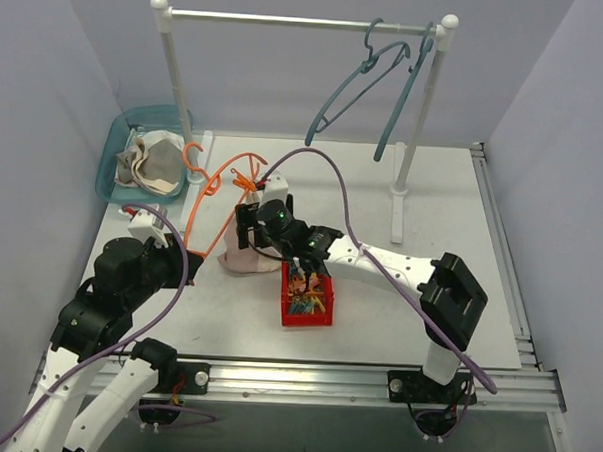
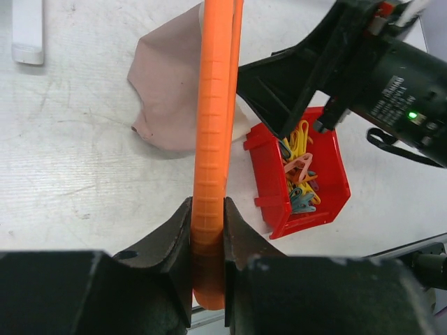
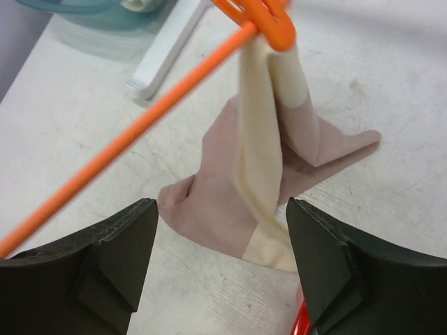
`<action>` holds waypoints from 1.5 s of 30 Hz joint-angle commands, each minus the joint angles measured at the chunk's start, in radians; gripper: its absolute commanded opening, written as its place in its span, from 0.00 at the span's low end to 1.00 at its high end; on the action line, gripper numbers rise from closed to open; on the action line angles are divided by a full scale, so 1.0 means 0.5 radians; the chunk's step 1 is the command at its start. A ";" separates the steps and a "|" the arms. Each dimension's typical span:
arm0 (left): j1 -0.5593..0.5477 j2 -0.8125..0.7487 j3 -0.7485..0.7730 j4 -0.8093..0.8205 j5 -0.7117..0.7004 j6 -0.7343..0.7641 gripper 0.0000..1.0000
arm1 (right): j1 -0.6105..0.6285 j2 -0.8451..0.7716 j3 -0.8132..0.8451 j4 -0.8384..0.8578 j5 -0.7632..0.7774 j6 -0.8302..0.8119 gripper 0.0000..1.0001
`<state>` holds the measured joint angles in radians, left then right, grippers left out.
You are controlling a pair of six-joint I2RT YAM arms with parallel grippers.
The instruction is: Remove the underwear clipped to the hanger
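Note:
The orange hanger point(image 1: 211, 197) lies tilted over the table's left middle, its hook point(image 1: 192, 157) toward the back. My left gripper point(image 1: 187, 265) is shut on its lower bar point(image 2: 211, 174). The pinkish-tan underwear point(image 1: 242, 259) hangs from an orange clip point(image 3: 269, 21) by its cream band point(image 3: 262, 125), its lower part resting on the table. It also shows in the left wrist view point(image 2: 171, 98). My right gripper point(image 3: 222, 237) is open, fingers point(image 3: 122, 244) spread on either side of the underwear point(image 3: 223, 202), just above it, under the clip.
A red bin point(image 1: 306, 298) of coloured clips stands right of the underwear, close to my right arm. A teal tray point(image 1: 120, 143) with pale cloths sits back left. A white rack point(image 1: 300, 21) with two teal hangers point(image 1: 353, 88) stands at the back.

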<state>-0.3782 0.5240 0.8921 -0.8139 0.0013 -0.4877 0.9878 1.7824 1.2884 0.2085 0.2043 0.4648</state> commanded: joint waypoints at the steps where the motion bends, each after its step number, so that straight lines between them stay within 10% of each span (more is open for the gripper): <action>1: -0.007 -0.005 0.087 0.078 -0.039 0.034 0.03 | 0.119 -0.141 0.248 -0.263 0.505 -0.159 0.76; 28: -0.014 -0.026 0.047 0.109 0.080 -0.028 0.02 | 0.003 0.399 0.878 -0.147 0.723 -0.660 0.70; 45: -0.014 -0.023 0.023 0.146 0.028 -0.043 0.02 | -0.052 0.092 0.430 -0.012 0.978 0.064 0.41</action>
<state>-0.3843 0.5274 0.8814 -0.8116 0.0387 -0.4946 0.9775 1.9236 1.5478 0.1795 0.5835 0.3538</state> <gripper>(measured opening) 0.225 0.405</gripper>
